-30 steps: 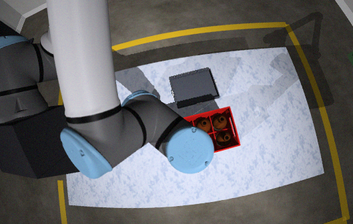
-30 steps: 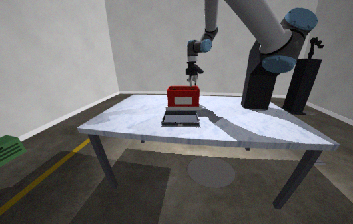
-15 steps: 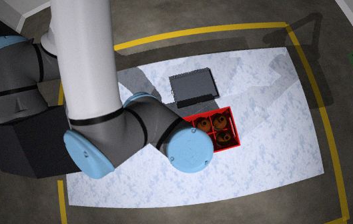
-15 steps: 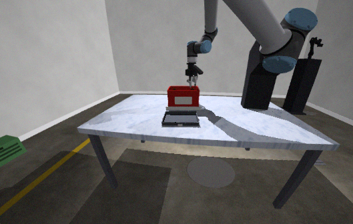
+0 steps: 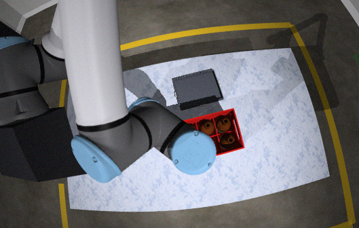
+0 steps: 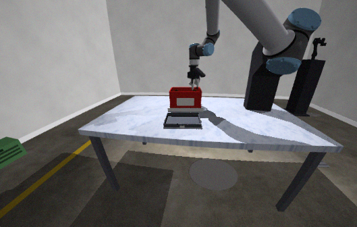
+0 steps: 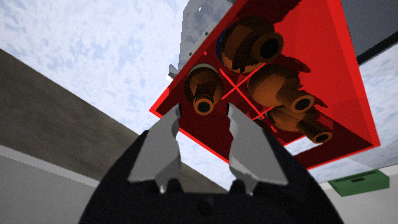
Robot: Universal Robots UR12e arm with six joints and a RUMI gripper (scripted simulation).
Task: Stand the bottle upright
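Four brown bottles are distinguishable in the wrist view, inside the red crate; a fifth cannot be confirmed. The top view exposes three plainly, the arm's blue end cap covering part of the crate. The pincer is partly open, both fingers apart, gripping nothing; one bottle mouth appears in the gap, clear of either fingertip. Neck thickness is too indistinct to identify the target bottle. The dark tray lies near the crate on the surface, carrying no bottle.
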